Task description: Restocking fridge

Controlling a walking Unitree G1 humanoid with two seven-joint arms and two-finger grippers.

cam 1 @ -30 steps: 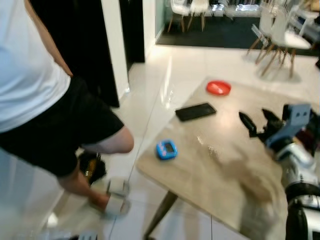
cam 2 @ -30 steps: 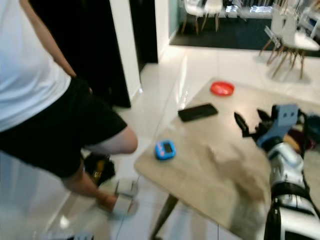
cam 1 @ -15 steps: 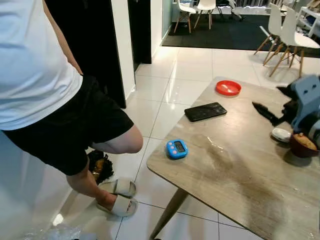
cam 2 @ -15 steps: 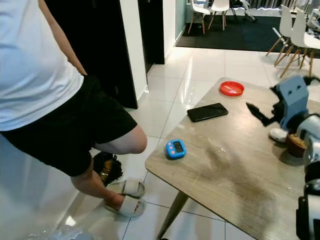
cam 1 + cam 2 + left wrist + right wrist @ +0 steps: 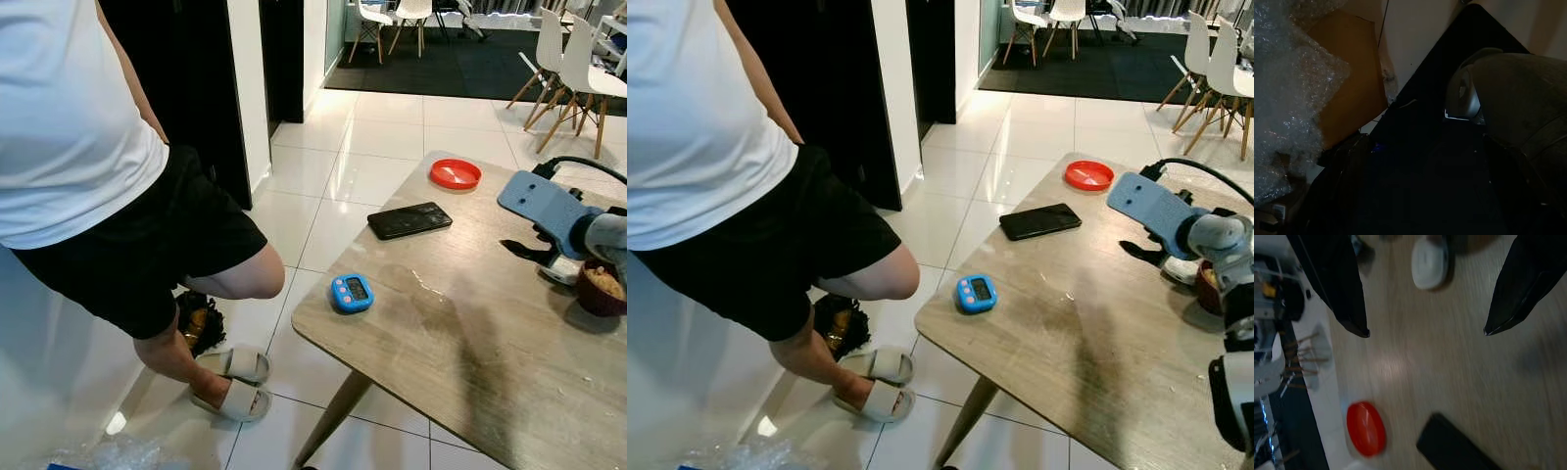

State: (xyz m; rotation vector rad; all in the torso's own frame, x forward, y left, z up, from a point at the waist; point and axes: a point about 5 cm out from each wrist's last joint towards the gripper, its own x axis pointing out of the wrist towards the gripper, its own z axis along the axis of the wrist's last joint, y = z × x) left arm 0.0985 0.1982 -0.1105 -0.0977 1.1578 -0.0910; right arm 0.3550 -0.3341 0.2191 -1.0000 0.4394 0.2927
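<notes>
Beside brown bowl [image 5: 600,286], right gripper [image 5: 1426,333] spread.

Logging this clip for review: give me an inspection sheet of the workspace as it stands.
Surface: wooden table, wet-looking patch near its middle.
Job's things: brown bowl of food at the table's right edge; fridge: nothing seen.
Clutter: red dish, black phone, blue timer, small white case.
Hands: right hand open, over the table beside the bowl; left wrist view dark.
Cables: black cable looping over the right wrist.
Surroundings: person in slippers on the robot's left; white chairs beyond.
</notes>
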